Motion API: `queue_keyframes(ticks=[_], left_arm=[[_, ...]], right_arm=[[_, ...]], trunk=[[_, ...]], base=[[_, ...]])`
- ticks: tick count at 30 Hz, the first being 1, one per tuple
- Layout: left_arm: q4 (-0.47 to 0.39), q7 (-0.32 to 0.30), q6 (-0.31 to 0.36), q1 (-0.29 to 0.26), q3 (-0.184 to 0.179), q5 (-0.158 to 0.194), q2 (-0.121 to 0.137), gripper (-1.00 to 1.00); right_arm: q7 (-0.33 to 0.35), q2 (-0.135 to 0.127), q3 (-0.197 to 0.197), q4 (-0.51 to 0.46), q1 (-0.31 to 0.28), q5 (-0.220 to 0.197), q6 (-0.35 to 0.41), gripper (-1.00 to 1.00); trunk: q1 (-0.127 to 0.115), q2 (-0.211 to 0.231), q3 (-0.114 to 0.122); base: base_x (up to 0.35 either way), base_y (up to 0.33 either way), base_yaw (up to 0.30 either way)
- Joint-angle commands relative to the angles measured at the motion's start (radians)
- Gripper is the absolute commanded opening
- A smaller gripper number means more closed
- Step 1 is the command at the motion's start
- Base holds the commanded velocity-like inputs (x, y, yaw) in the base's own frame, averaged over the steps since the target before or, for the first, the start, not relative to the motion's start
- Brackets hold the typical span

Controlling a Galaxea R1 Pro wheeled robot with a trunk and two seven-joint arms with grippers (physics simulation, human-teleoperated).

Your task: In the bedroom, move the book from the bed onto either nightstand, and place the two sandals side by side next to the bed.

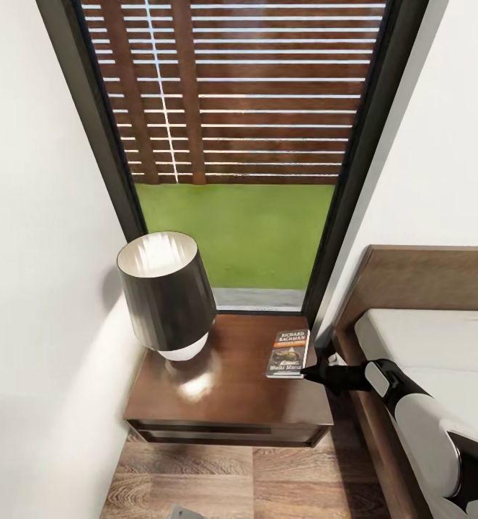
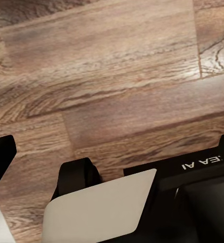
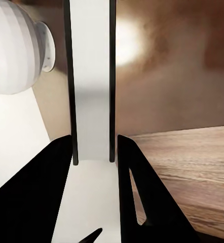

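Book: lies flat on the nightstand, at its edge nearest the bed, cover up; the lamp stands well apart on the far side of the worktop.
Right end effector: reaches in from the bed side, tips at the book's near corner. In the right wrist view the fingers flank the book's pale edge, pinching it or just about to let go; I cannot tell which for sure, but it reads as pressed on the book.
Left end effector: hangs low over the wood floor; whether it is spread or pressed together cannot be told.
Stage: judged as the set-down of the book, release still to come.
Risk, drag: if the arm backs off before the fingers part, the book could slide off the near edge onto the floor.
Risk, overhang: the book sits close to the edge, so a nudge on withdrawal could tip it over.
Risk, lamp: small; only a wide swing across the worktop would reach it.
Sandals: still to be dealt with.
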Motion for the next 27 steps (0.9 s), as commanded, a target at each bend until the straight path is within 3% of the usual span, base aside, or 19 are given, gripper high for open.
queue_keyframes(ticks=[1, 14, 27], left_arm=[[-0.002, 0.006, 0.005, 0.0, -0.009, 0.01, 0.001, 1.0], [-0.002, 0.007, 0.005, 0.0, -0.009, 0.01, 0.0, 1.0], [-0.002, 0.007, 0.005, 0.0, -0.009, 0.01, 0.0, 1.0]], right_arm=[[-0.005, 0.0, 0.0, 0.0, 0.0, -0.011, 0.007, -1.0], [-0.005, 0.0, 0.0, 0.0, 0.0, -0.011, 0.007, -1.0], [-0.005, 0.0, 0.0, 0.002, 0.0, -0.01, 0.006, -1.0]], trunk=[[0.0, 0.0, -0.001], [0.046, -0.084, -0.038], [0.054, -0.098, -0.045]], base=[[0.0, 0.0, 0.0], [0.0, 0.0, 0.0], [0.0, 0.0, 0.0]])
